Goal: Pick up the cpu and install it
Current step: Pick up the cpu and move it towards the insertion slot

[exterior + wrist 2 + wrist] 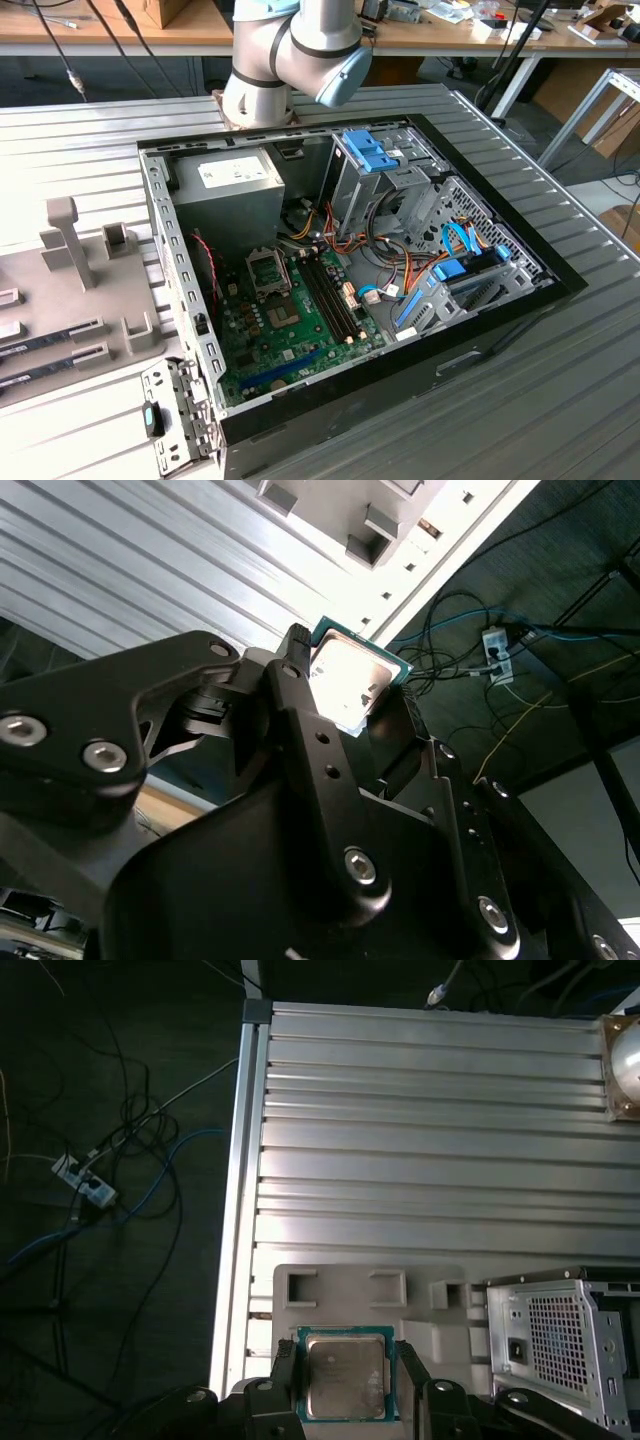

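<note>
One small square chip sits in your claw (346, 1375). It is the cpu (346, 1380), silver-grey on top with a thin green rim. Two black fingers (283, 1378) pinch it edge to edge, closed only as far as the chip's width. In the second wrist view the cpu (350, 685) catches bright light between those fingers.

In the first wrist view you see it against one edge of a pale grey fixture plate (340, 1285) with rectangular pockets, which lies on the counter (420, 1160). The chip is held well above the plate. The counter is ribbed aluminium, with long parallel slats that are bare and shiny.

Just beside the plate stands the open computer case (560, 1350). In the exterior view its green motherboard (290, 320) lies face up inside, and the arm (285, 60) rises from the counter behind the case.

Off the counter's edge the floor (100, 1060) is dark, strewn with loose cables (150, 1125) and a white power strip (85, 1180). Wooden counters (100, 25) line the back of the room.
</note>
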Controlling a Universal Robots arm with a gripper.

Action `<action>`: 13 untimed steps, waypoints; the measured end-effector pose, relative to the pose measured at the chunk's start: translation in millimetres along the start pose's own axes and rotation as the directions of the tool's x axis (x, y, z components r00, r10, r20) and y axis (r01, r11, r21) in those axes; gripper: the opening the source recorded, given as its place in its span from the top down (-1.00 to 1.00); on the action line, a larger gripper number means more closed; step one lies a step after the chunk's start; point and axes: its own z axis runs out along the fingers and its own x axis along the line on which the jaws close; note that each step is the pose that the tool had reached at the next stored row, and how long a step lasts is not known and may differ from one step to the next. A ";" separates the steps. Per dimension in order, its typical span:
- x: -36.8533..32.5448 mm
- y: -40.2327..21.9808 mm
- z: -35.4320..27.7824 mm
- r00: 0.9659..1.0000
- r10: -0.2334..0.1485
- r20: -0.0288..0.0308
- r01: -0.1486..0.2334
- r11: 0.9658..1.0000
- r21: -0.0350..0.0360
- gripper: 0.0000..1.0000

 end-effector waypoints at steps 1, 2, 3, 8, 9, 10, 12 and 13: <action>0.0 0.1 -0.5 1.000 0.000 0.000 0.000 1.000 -0.001 0.05; -0.1 0.2 -0.8 1.000 0.000 0.000 0.000 1.000 -0.001 0.05; -0.1 0.3 -1.1 1.000 0.000 0.000 0.000 1.000 -0.002 0.05; -0.1 0.7 -2.8 1.000 0.000 0.000 0.000 1.000 -0.004 0.05; -0.1 0.7 -2.8 1.000 0.000 0.000 0.000 1.000 -0.004 0.05; -0.1 0.7 -2.8 1.000 0.000 0.000 0.000 1.000 0.001 0.05; -0.2 0.7 -2.8 1.000 -0.002 -0.002 0.002 0.998 0.062 0.05; -0.2 0.7 -2.8 1.000 -0.002 -0.003 0.003 0.997 0.082 0.05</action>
